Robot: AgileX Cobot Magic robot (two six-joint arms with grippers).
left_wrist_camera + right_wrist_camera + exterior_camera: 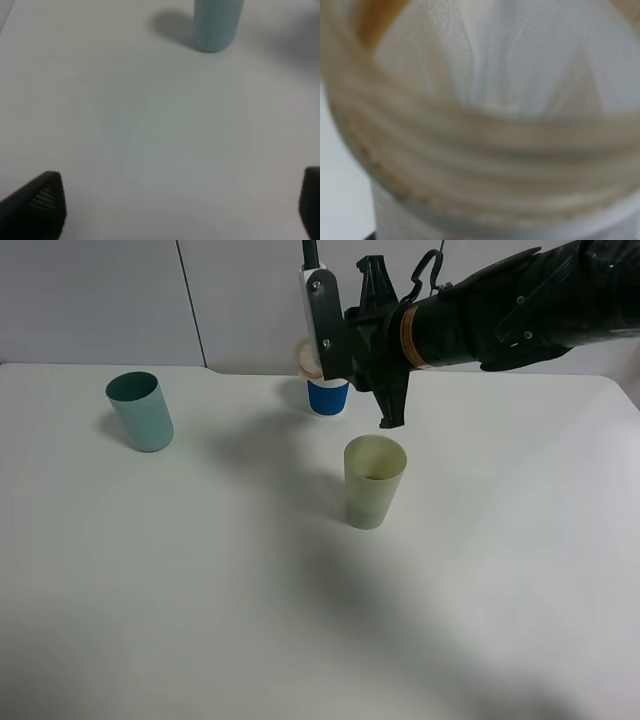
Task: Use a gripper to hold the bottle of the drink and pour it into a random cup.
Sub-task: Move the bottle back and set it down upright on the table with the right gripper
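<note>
My right gripper (345, 350) is clamped on the bottle of the drink (306, 358), raised above the table (480, 570), just behind the cup (374, 481). My left gripper (175, 205) hangs open, holding nothing.

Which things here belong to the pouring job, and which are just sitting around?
Part of the job:
- right gripper, raised above the table
- bottle of the drink, its threaded neck filling the right wrist view
- pale yellow-green cup

Just lying about:
- teal-green cup, at the far left
- white cup with blue band, at the back
- left gripper, open over bare table
</note>
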